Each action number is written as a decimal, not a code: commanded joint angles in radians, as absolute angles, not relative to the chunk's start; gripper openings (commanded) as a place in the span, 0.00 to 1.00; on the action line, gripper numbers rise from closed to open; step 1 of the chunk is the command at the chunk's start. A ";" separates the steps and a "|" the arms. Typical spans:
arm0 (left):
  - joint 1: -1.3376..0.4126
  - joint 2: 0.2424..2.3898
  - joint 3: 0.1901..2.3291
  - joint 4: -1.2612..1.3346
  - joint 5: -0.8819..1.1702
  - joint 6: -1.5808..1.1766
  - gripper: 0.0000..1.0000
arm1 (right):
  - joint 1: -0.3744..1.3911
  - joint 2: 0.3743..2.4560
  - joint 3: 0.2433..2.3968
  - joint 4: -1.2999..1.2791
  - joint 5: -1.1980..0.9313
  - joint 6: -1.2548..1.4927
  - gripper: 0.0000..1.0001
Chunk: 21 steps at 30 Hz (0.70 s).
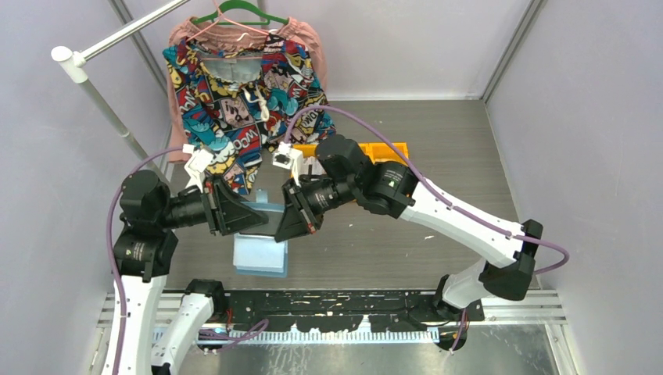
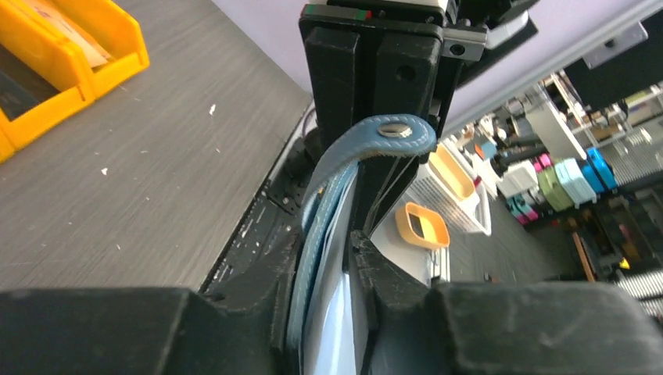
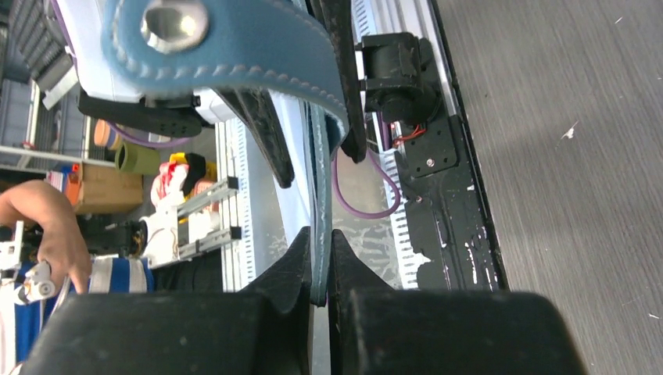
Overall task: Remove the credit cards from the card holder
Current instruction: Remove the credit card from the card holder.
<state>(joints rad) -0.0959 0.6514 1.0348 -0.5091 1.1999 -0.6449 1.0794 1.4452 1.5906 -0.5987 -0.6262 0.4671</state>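
The teal-blue card holder (image 1: 262,251) hangs above the table between both grippers, its light-blue inner side facing up in the top view. My left gripper (image 1: 245,215) (image 2: 327,241) is closing on one end of it, with the teal cover and pale inner layers (image 2: 344,312) between the fingers. My right gripper (image 1: 283,221) (image 3: 320,236) is shut on the thin teal cover edge (image 3: 319,195) from the opposite side. The snap tab (image 2: 395,131) (image 3: 234,39) curls over near the right gripper's fingers. The credit cards are hidden; I cannot tell them from the sleeves.
Orange bins (image 1: 385,150) (image 2: 47,62) stand on the grey table behind the right arm. A comic-print shirt (image 1: 242,86) hangs from a pink hanger at the back left, beside a white pole (image 1: 86,62). The black base rail (image 1: 352,301) runs along the near edge.
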 commanded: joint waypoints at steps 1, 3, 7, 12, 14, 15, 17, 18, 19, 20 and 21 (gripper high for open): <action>-0.095 0.657 1.033 -0.473 1.365 -0.625 0.22 | 1.092 1.471 1.703 -0.710 -0.672 0.370 0.01; -0.096 0.661 1.030 -0.513 1.410 -0.586 0.08 | 1.092 1.493 1.741 -0.743 -0.672 0.345 0.01; -0.095 0.664 1.029 -0.546 1.396 -0.560 0.00 | 1.089 1.520 1.796 -0.788 -0.630 0.315 0.24; -0.095 0.610 1.021 -0.491 1.114 -0.579 0.00 | 1.017 1.397 1.693 -0.598 -0.275 0.552 0.61; -0.095 0.591 1.010 -0.476 0.954 -0.591 0.00 | 1.013 1.264 1.546 -0.419 -0.112 0.674 0.64; -0.095 0.586 1.003 -0.463 0.888 -0.605 0.00 | 1.013 1.207 1.456 -0.296 -0.090 0.741 0.64; -0.095 0.581 0.990 -0.435 0.790 -0.639 0.00 | 1.016 1.144 1.290 -0.077 -0.081 0.872 0.65; -0.096 0.578 0.980 -0.413 0.753 -0.664 0.00 | 1.021 1.137 1.240 0.002 -0.085 0.926 0.65; -0.096 0.573 0.974 -0.394 0.713 -0.682 0.00 | 1.031 1.138 1.200 0.088 -0.089 0.970 0.65; -0.096 0.569 0.966 -0.380 0.688 -0.699 0.00 | 1.042 1.144 1.152 0.151 -0.092 1.010 0.64; -0.095 0.565 0.959 -0.363 0.668 -0.714 0.00 | 1.056 1.153 1.125 0.212 -0.093 1.039 0.64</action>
<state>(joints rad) -0.0959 0.5812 0.9783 -0.4896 0.8780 -0.6319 1.0157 1.1351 1.2335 -0.2337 -0.1722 0.7940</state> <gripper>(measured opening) 0.039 0.644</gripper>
